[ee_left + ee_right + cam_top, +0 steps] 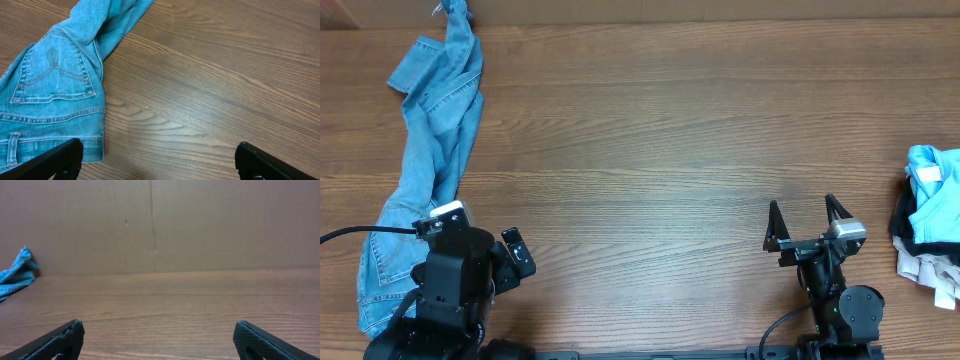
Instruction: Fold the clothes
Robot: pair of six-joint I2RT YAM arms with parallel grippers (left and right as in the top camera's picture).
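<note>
A light sky-blue crumpled garment, the T-shirt [932,175], lies at the table's right edge on top of a small pile; its lettering does not show. My right gripper [805,215] is open and empty, raised over bare wood to the left of that pile, and in the right wrist view [159,337] only tabletop lies between its fingers. My left gripper [520,252] is open and empty at the front left, beside the jeans. In the left wrist view [159,160] its left finger sits by the jeans' waistband.
Blue denim jeans [435,150] stretch along the left side from the far edge to the front, with a back pocket showing in the left wrist view [55,75]. Dark and beige garments [920,255] lie under the T-shirt. A brown wall [160,225] stands behind the table.
</note>
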